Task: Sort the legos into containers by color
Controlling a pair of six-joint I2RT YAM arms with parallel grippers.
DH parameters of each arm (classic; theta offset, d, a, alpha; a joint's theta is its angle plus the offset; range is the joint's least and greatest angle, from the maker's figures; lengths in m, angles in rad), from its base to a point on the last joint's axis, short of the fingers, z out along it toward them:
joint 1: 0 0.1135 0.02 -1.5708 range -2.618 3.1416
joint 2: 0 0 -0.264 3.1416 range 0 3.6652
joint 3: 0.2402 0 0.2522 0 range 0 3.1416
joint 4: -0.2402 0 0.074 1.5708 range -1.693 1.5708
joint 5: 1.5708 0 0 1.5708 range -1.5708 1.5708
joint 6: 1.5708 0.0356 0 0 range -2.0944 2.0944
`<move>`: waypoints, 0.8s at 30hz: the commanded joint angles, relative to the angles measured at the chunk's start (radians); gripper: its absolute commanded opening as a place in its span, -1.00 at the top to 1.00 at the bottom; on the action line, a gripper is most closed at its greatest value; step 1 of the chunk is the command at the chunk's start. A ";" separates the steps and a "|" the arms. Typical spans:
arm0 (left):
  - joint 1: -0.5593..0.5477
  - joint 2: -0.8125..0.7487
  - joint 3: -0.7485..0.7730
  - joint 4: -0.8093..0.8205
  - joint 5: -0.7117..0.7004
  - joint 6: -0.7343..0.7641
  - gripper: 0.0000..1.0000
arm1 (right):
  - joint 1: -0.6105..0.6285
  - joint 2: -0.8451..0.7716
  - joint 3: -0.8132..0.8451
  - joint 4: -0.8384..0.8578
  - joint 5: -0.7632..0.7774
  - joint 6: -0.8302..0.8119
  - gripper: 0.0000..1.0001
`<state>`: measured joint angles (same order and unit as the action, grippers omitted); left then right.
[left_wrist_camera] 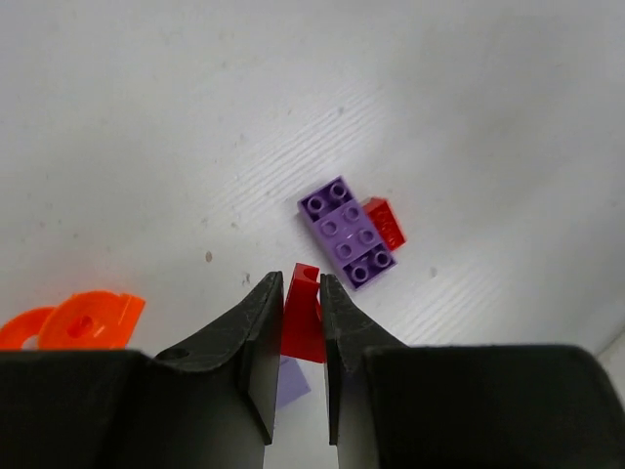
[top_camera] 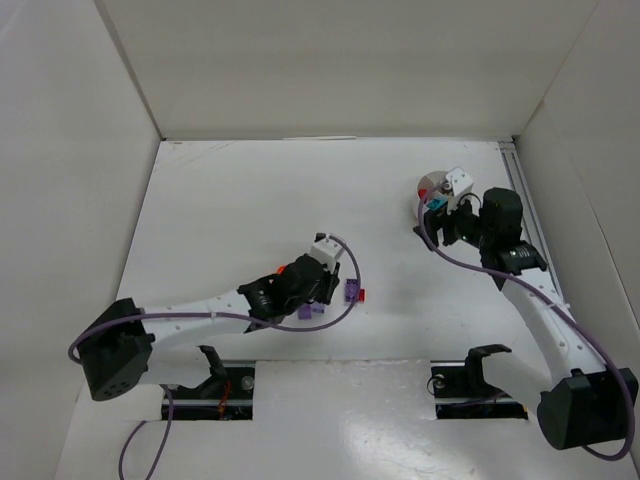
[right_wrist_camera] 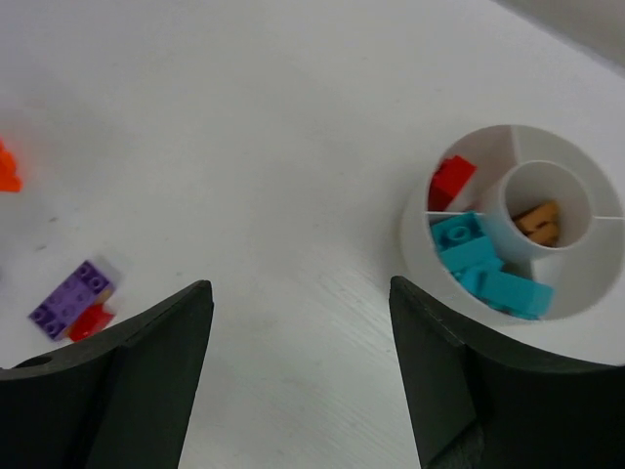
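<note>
Left claw [left_wrist_camera: 301, 288] pinches a red brick [left_wrist_camera: 302, 337] at mid near edge of the tabletop [left_wrist_camera: 195, 98]. The brick is likely light, rigid and slick (grip flat sides). Right claw [right_wrist_camera: 299, 293] is spread beside the dish [right_wrist_camera: 418, 239], near the right edge.

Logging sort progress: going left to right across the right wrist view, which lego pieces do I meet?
Orange piece at the edge, purple brick, red brick in the dish, tan piece in the hub.
</note>
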<state>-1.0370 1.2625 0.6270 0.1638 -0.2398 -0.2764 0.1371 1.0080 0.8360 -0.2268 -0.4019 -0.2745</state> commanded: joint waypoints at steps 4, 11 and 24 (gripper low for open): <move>-0.006 -0.164 0.017 0.188 -0.097 -0.036 0.66 | 0.030 -0.054 -0.090 0.056 -0.307 0.017 -0.55; 0.023 -0.132 0.247 -0.136 -0.334 -0.815 0.71 | 0.199 -0.228 -0.262 0.318 -0.155 0.134 -0.55; -0.089 -0.143 0.203 0.056 -0.489 -1.028 0.81 | 0.522 -0.108 -0.252 0.739 0.071 0.323 -0.50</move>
<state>-1.1011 1.1427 0.8402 0.1535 -0.6678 -1.2476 0.6331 0.8539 0.5365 0.3649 -0.3725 -0.0193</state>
